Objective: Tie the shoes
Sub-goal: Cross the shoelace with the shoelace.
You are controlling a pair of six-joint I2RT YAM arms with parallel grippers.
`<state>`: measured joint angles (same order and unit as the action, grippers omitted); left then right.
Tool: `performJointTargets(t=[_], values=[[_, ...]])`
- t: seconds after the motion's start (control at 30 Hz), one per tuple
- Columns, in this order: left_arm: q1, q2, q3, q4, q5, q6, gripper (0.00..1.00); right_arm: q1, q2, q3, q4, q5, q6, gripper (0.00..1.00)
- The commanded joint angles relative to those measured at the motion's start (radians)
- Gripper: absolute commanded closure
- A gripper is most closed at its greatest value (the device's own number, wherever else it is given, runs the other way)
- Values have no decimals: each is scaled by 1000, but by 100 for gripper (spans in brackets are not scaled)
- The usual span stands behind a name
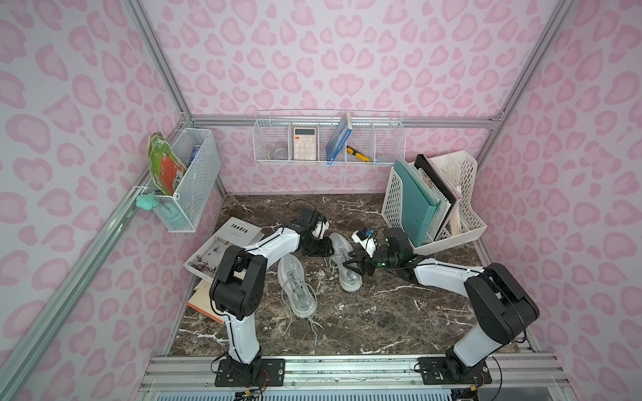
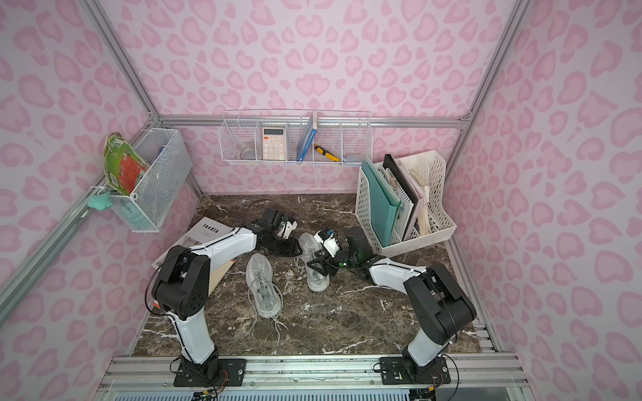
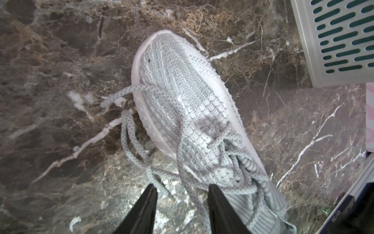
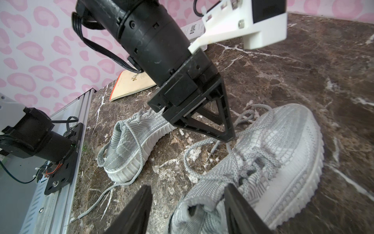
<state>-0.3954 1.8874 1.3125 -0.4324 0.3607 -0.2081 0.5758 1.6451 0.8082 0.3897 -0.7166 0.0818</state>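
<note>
Two light grey knit shoes lie on the marble table in both top views, the nearer shoe (image 1: 297, 290) (image 2: 264, 284) with its laces trailing toward the front edge. My left gripper (image 1: 321, 250) (image 3: 183, 194) hangs over the farther shoe (image 1: 342, 267) (image 3: 182, 91), open, with loose lace strands (image 3: 129, 129) running between its fingers. My right gripper (image 1: 349, 267) (image 4: 188, 194) is open at that shoe's heel collar (image 4: 202, 204), one finger on either side of it. The right wrist view also shows the left gripper's fingertips (image 4: 228, 135) down at the laces.
A white file organiser (image 1: 434, 208) stands at the back right, close behind the right arm. Magazines and a book (image 1: 225, 243) lie at the left under the left arm. Wire baskets (image 1: 330, 139) (image 1: 187, 180) hang on the walls. A metal rail (image 1: 347, 368) runs along the front.
</note>
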Motion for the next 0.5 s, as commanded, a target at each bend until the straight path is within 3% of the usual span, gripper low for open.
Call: performJointTargets(t=[0.0,0.27,0.47], values=[[0,7,6,-19,24,77,52,-2,2,-2,15,-3,2,40],[-2,10,17,-60,51,162,47,-4,13,0,14,-6,3,40],[-5,13,33,-96,43,235,50,-3,26,3,12,-12,6,40]])
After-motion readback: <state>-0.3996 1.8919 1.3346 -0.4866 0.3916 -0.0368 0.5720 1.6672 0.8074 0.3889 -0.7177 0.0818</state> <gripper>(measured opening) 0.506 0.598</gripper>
